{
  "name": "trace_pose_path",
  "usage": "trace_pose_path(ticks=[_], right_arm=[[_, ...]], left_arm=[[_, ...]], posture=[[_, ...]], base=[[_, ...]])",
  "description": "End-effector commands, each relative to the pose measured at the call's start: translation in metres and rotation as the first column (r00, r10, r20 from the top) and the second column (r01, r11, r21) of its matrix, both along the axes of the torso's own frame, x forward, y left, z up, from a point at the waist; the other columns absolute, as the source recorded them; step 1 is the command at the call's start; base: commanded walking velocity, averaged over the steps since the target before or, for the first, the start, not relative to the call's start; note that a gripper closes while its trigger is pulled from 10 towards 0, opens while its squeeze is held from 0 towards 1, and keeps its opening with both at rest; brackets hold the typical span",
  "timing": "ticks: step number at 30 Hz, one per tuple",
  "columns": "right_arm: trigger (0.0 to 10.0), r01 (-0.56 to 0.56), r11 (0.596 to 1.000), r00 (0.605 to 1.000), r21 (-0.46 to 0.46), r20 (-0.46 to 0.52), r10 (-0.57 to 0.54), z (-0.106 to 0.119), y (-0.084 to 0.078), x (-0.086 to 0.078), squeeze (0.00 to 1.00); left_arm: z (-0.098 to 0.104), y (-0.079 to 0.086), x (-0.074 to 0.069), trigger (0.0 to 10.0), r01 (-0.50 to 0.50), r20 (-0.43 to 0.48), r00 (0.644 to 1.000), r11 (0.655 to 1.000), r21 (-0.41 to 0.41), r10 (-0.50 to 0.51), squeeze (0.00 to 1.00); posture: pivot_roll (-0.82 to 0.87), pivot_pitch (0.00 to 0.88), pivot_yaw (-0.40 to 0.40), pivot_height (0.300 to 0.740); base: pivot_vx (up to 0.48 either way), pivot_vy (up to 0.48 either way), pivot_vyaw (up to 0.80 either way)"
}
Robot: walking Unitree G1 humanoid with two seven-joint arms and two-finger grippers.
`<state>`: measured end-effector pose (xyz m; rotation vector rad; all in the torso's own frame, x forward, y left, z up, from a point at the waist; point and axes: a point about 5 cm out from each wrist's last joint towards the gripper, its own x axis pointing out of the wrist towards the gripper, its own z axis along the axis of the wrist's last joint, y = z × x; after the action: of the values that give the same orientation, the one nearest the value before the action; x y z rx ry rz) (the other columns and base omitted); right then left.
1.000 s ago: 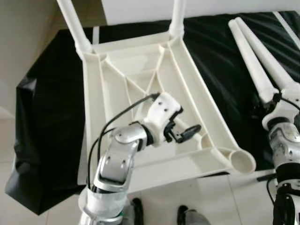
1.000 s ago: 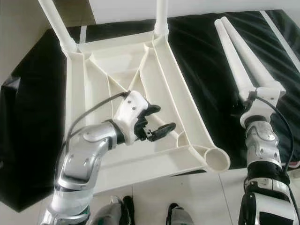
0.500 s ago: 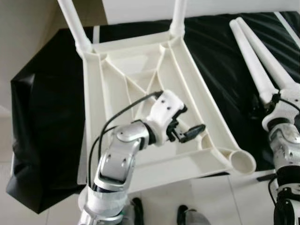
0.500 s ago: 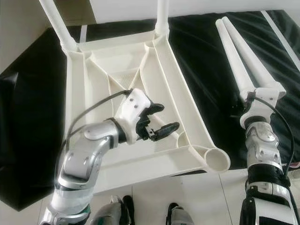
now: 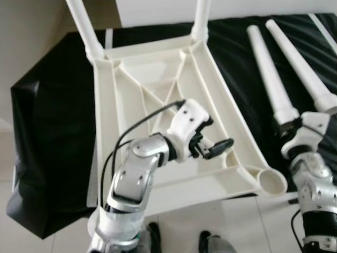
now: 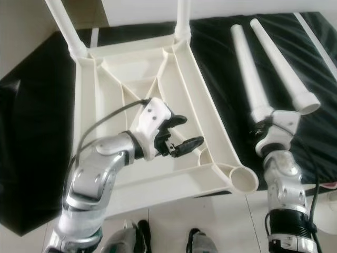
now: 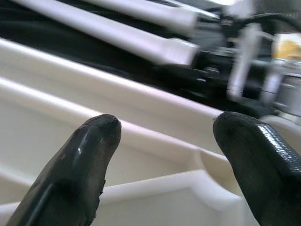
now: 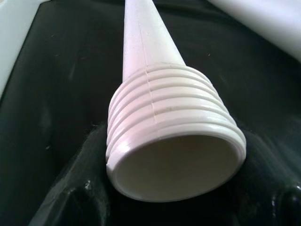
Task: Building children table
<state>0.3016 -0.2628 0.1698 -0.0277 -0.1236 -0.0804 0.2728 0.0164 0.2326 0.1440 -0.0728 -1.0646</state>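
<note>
Lying inverted on the black sheet (image 5: 52, 132), the tabletop (image 5: 158, 79) carries two fitted legs; its near right socket (image 5: 274, 182) is empty. Left gripper (image 5: 213, 146) hovers spread, holding nothing. Right gripper (image 6: 261, 128) clasps a loose leg (image 6: 247, 68) at its threaded end, beside another (image 6: 281, 63).

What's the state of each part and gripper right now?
Table top: upside down on the black cloth, two legs fitted at the far corners, near-right socket empty.
Loose leg: lying down, threaded end in the right gripper.
Second loose leg: lying free.
Left gripper: jaws open, over the table top.
</note>
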Motion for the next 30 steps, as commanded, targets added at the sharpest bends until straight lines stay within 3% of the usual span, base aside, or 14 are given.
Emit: trace_pose_path(ticks=[1, 14, 15, 16, 17, 23, 24, 30], right_arm=[[0.0, -0.023, 0.999, 0.999, 0.025, -0.048, 0.024, -0.011, 0.004, -0.006, 0.00], [0.0, -0.024, 0.989, 0.998, 0.148, -0.049, 0.032, -0.009, 0.010, -0.057, 0.00], [4.1, -0.007, 0.990, 0.998, 0.142, -0.057, 0.015, -0.009, 0.007, -0.061, 0.00], [4.1, -0.007, 0.990, 0.998, 0.142, -0.057, 0.015, -0.009, 0.007, -0.061, 0.00], [10.0, 0.017, 0.991, 0.998, 0.132, -0.068, -0.008, -0.010, 0.001, -0.066, 0.00], [10.0, 0.065, 0.989, 0.995, 0.131, -0.079, -0.055, -0.009, -0.013, -0.066, 0.00], [10.0, 0.068, 0.989, 0.996, 0.133, -0.073, -0.059, -0.008, -0.016, -0.063, 1.00], [10.0, 0.047, 0.989, 0.997, 0.140, -0.065, -0.038, -0.001, -0.016, -0.056, 1.00]], left_arm=[[0.001, 0.000, 0.001, 10.0, -0.013, 0.008, 1.000, 1.000, -0.004, 0.013, 0.00], [0.009, -0.009, 0.008, 10.0, -0.003, 0.056, 0.998, 0.999, -0.034, 0.005, 0.00], [0.010, -0.009, 0.008, 10.0, -0.004, 0.059, 0.998, 0.999, -0.038, 0.006, 0.00], [0.010, -0.009, 0.008, 10.0, -0.004, 0.059, 0.998, 0.999, -0.038, 0.006, 0.00], [0.010, -0.010, 0.009, 10.0, -0.006, 0.064, 0.998, 0.999, -0.042, 0.009, 0.00], [0.011, -0.010, 0.011, 10.0, -0.006, 0.070, 0.998, 0.999, -0.048, 0.010, 0.00], [0.011, -0.010, 0.011, 10.0, -0.005, 0.074, 0.997, 0.999, -0.048, 0.009, 0.00], [0.012, -0.008, 0.014, 10.0, -0.001, 0.085, 0.996, 0.999, -0.039, 0.004, 0.00]], posture=[[0.12, 0.184, 0.046, 0.740], [0.09, 0.100, 0.031, 0.740], [0.09, 0.093, 0.031, 0.740], [0.09, 0.093, 0.031, 0.740], [0.09, 0.080, 0.032, 0.740], [0.08, 0.069, 0.037, 0.740], [0.08, 0.063, 0.045, 0.740], [0.08, 0.059, 0.054, 0.740]], base=[[0.000, 0.000, 0.00], [0.000, 0.000, 0.00], [0.000, 0.000, 0.00], [0.000, 0.000, 0.00], [0.000, 0.000, 0.00], [0.000, 0.000, 0.00], [0.000, 0.000, 0.00], [0.000, 0.000, 0.00]])
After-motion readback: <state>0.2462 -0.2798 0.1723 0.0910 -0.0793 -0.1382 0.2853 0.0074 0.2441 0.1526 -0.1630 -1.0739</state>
